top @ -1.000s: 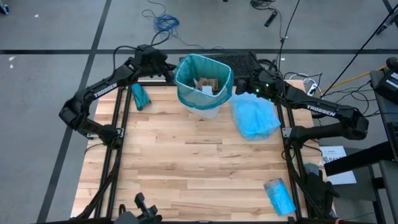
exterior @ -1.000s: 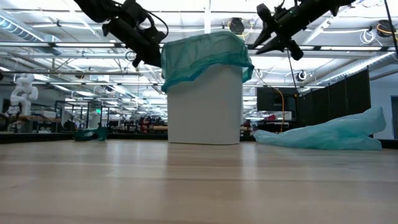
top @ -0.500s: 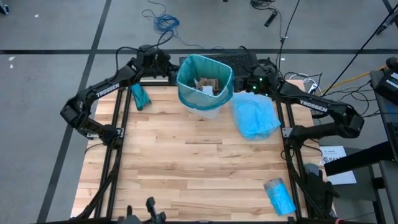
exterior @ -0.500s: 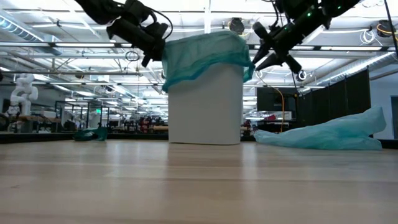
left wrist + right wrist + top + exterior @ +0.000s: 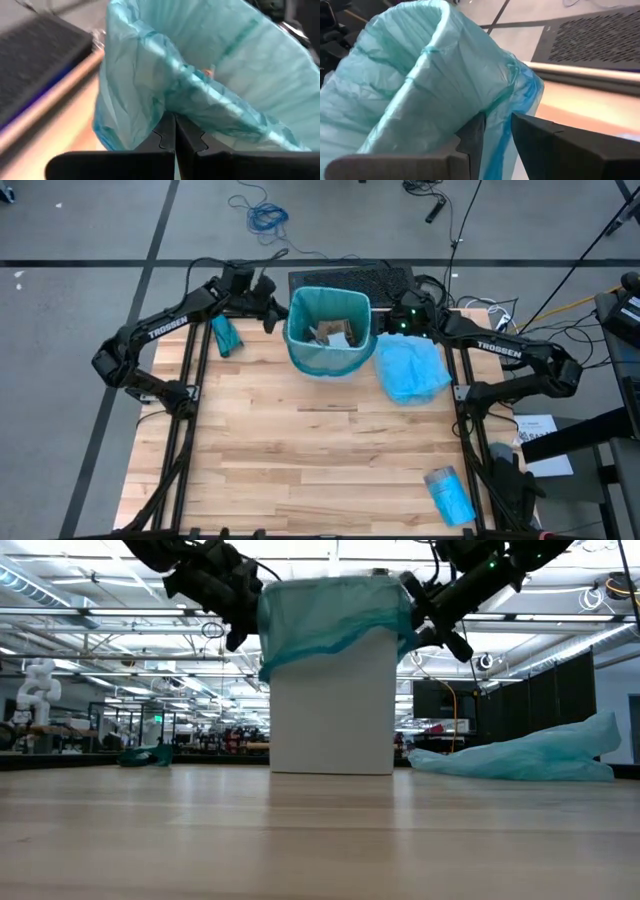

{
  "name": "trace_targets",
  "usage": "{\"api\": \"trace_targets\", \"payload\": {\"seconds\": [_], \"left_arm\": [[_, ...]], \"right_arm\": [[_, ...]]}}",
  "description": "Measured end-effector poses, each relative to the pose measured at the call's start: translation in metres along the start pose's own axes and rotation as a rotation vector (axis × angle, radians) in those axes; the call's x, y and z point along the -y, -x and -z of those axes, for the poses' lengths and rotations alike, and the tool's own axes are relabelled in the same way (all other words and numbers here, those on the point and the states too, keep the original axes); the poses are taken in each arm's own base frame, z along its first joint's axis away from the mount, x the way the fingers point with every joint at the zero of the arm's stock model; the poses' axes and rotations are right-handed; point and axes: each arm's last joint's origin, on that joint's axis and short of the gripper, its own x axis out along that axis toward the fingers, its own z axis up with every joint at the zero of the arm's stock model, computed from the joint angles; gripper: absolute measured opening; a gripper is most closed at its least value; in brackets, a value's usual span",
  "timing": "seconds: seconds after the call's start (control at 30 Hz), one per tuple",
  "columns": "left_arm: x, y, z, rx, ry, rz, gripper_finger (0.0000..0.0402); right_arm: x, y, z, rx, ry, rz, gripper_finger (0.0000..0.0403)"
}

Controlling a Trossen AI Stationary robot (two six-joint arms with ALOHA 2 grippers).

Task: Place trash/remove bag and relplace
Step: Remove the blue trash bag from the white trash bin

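- The left pincer is closed tight on the rim of the teal bag lining the white bin.
- The right pincer pinches the opposite rim, fingers slightly apart with the plastic between.
- The trash lies inside the bag, between both pincers, on the counter.

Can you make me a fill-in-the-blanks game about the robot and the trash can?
1. The bag lining the white trash can is pale ____.
2. The left gripper is pinching the bag's ____.
3. The spare loose bag lies on the table on the ____ arm's side of the can.
4. Inside the can you can see crumpled ____ paper.

Missing words: blue; rim; right; brown
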Motion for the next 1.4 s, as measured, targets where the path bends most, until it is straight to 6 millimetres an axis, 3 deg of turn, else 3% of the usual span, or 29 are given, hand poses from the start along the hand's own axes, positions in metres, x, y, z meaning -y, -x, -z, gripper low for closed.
{"api": "trace_targets", "payload": {"seconds": [0.27,0.6,0.8,0.97,1.13,1.4], "left_arm": [[0.04,0.012,0.011,-0.089,-0.028,0.04,0.0],[0.057,0.054,0.01,-0.015,-0.094,-0.129,0.0],[0.06,0.071,0.022,-0.079,-0.048,-0.199,0.0],[0.052,0.063,0.047,-0.11,0.041,-0.181,0.0],[0.04,0.052,0.08,-0.069,0.164,-0.159,0.0],[0.026,0.046,0.113,0.157,0.331,-0.068,0.0]], "right_arm": [[-0.014,0.012,0.016,-0.052,0.023,-0.011,0.0097],[-0.009,0.057,0.003,0.018,0.033,0.012,0.0098],[-0.003,0.078,0.009,-0.066,0.032,0.014,0.0098],[0.005,0.08,0.027,-0.135,0.029,0.02,0.0098],[0.02,0.072,0.05,-0.061,-0.09,-0.097,0.0098],[0.059,0.061,0.093,0.132,-0.362,-0.403,0.0098]]}}
